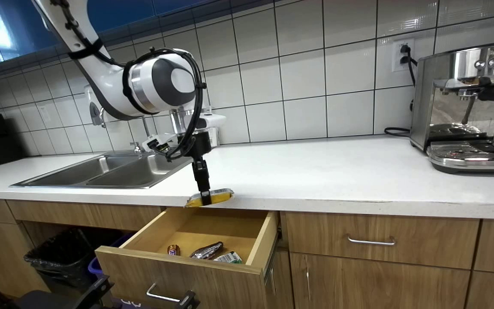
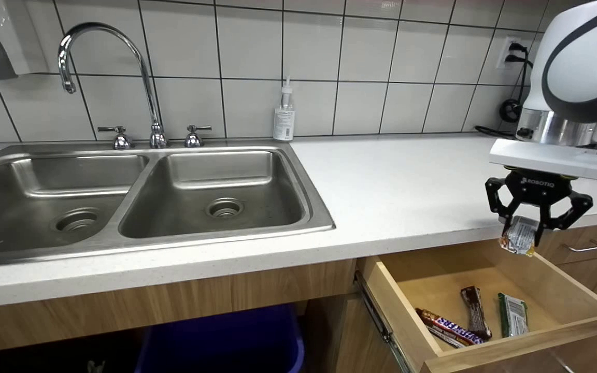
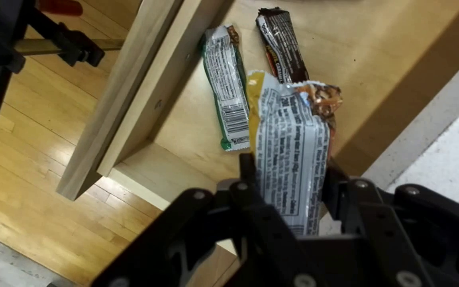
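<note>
the hand (image 2: pixel 523 234) is clamped on a yellow-and-silver bar (image 3: pixel 293 135), one finger at each long side; its fine print shows in the wrist view. the bar hangs above the open drawer (image 1: pixel 212 281), close to the front edge of the table (image 1: pixel 315 171). in the wrist view, down on the drawer's floor, a green bar (image 3: pixel 227 87) lies between ten and eleven o'clock from the held one, and a dark brown bar (image 3: pixel 283 44) at twelve, partly hidden by its upper end. in an exterior view a brown-and-blue bar (image 2: pixel 451 329) lies at eight o'clock from the dark brown bar, just beside it; whether the two touch i cannot tell. farther out, in an exterior view, a steel double sink (image 2: pixel 317 217) is set into the table at nine o'clock from the hand, a clear pump bottle (image 2: pixel 284 122) stands at ten, and a faucet (image 2: pixel 157 132) rises behind the basins. in an exterior view a coffee machine (image 1: pixel 465 111) stands on the table between two and three o'clock from the hand. white tiles (image 1: pixel 302 77) cover the wall behind.
</note>
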You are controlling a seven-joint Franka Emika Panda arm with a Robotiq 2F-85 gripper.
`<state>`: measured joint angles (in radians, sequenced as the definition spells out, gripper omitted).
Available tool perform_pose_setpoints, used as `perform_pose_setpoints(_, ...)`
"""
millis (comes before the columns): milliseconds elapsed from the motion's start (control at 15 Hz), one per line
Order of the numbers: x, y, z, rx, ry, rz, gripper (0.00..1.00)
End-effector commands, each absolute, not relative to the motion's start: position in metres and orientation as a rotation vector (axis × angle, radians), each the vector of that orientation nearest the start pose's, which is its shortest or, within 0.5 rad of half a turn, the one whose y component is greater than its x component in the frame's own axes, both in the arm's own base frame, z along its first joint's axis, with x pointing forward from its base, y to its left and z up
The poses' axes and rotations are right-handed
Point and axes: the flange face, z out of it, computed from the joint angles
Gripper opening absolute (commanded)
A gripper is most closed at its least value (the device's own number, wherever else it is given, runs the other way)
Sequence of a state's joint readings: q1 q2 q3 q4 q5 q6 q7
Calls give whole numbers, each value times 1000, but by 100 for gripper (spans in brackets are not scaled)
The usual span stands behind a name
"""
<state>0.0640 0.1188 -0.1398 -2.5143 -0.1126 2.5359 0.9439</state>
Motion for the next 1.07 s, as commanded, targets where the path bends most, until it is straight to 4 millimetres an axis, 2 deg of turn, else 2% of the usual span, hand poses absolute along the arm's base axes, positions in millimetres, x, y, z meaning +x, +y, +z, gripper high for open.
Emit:
perform_pose_setpoints(0,436,-31,226,-2943,1410,101,17)
perform_pose_setpoints(600,426,-24,194,-2988,1400,216,17)
perform_pose_setpoints(1000,422,-23,180,-3011,1394,263,17)
